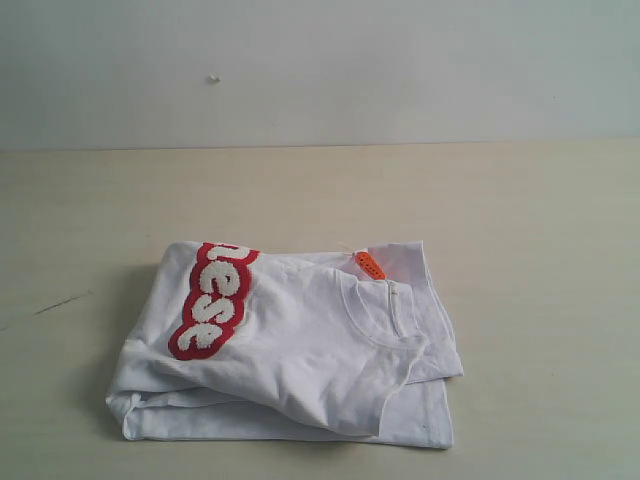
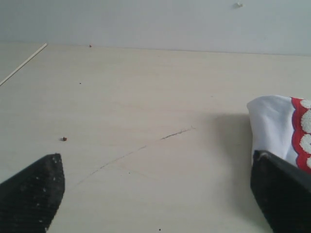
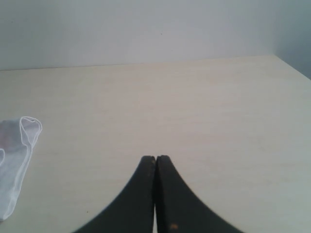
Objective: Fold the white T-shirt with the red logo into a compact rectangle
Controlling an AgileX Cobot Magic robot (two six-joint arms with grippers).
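Left gripper (image 2: 156, 156): black jaws spread wide, nothing between them, bare table below; shirt corner close by one finger.
Right gripper (image 3: 155, 158): jaws pressed together, empty, over bare table; shirt edge off to one side, apart.
Shirt (image 1: 300, 350): white, folded into a rough wrinkled rectangle, flat on the table, centre-front of exterior view; near edge shows stacked layers.
Logo (image 1: 212, 300): red band, white letters "ese" readable, on left part of top layer, running to the far edge.
Collar (image 1: 385, 310): face up, right of middle.
Tag (image 1: 369, 265): orange, just beyond collar.
Table (image 1: 520, 220): pale wood; thin dark scratch (image 1: 60, 303) left of shirt.
Wall (image 1: 400, 60): plain, pale, one small speck (image 1: 213, 79).
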